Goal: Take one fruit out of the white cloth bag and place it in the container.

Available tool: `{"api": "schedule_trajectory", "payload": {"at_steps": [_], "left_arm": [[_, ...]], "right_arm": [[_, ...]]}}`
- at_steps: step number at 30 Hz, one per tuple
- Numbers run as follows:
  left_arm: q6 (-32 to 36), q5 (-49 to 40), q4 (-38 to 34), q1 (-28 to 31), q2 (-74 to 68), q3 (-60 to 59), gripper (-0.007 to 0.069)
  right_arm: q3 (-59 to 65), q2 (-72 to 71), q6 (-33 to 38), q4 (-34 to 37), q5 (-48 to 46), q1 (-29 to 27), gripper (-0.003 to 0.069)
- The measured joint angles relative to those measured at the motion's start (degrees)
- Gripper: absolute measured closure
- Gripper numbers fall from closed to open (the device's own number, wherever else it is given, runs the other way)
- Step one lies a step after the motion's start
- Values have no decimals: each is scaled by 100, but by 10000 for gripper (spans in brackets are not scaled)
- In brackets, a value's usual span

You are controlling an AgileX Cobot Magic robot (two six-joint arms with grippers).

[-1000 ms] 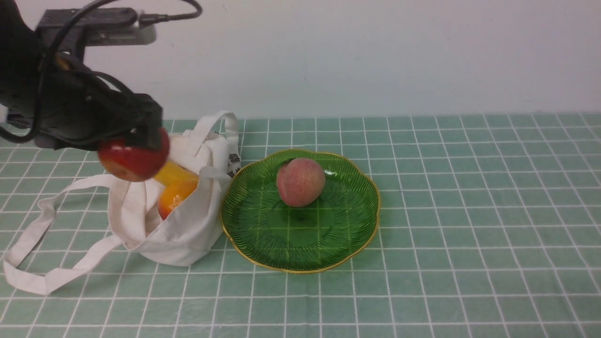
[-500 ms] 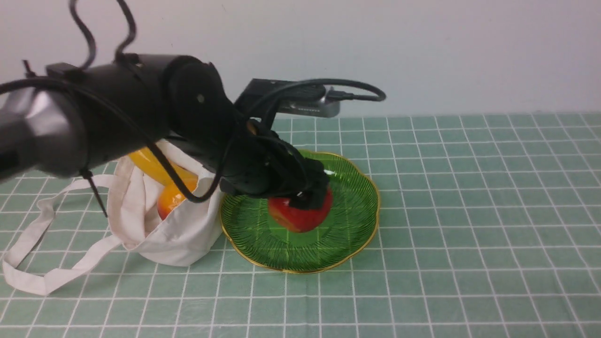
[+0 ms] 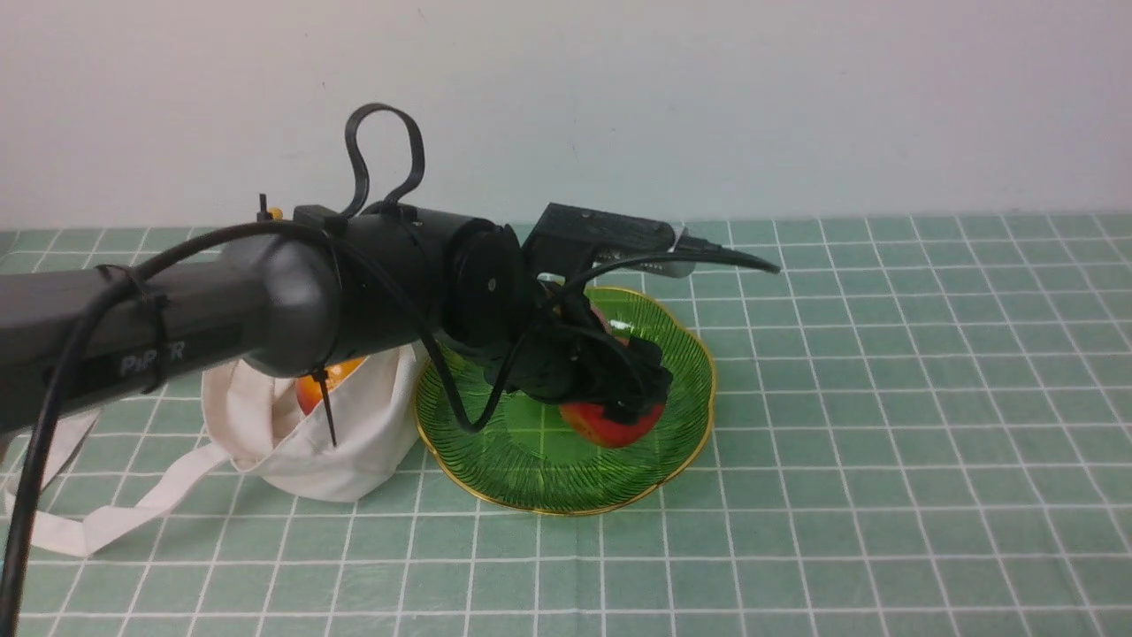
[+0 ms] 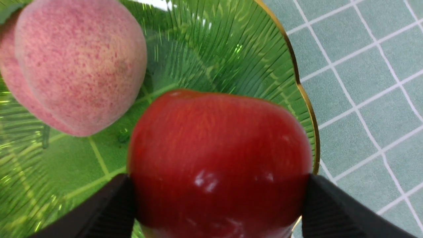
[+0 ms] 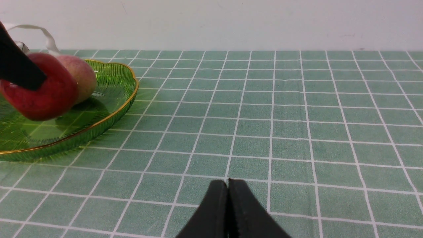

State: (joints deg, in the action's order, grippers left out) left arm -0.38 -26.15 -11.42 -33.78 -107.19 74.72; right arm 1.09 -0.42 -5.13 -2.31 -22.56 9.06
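Observation:
A glossy red apple (image 3: 610, 426), the fruit, hangs low inside the container, a green glass dish (image 3: 531, 464) with a gold rim. My left gripper (image 3: 630, 409) is shut on it. In the left wrist view the two black fingers (image 4: 115, 201) press the sides of the apple (image 4: 218, 155) above the dish (image 4: 231, 49). Whether the apple rests on the glass cannot be told. The white cloth bag (image 3: 354, 451) sits just left of the dish, partly behind my left arm. My right gripper (image 5: 228, 181) is shut and empty over the bare tablecloth, right of the dish (image 5: 109, 99).
A pink speckled peach (image 4: 76, 62) lies in the dish right beside the apple (image 5: 39, 92). An orange (image 3: 309, 391) shows in the bag's mouth. The bag's long straps (image 3: 106, 522) trail across the cloth toward the front left.
My left arm has swung from above the bag to the right and down into the dish, carrying the apple. The arm now covers the peach in the front view.

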Motion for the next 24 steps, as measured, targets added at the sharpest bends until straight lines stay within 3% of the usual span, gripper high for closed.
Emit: {"api": "schedule_trajectory", "payload": {"at_steps": [7,19,22,24], "left_arm": [[0,-55,0,0,0,0,-55],[0,-366,43,7,33,116,-57],[0,-865,187,112,165,482,-1],[-25,-1406,264,249,332,909,106]], "right_arm": [[0,0,0,0,0,0,674],[0,0,0,0,0,0,674],[0,0,0,0,0,0,674],[0,0,0,0,0,0,674]]}}
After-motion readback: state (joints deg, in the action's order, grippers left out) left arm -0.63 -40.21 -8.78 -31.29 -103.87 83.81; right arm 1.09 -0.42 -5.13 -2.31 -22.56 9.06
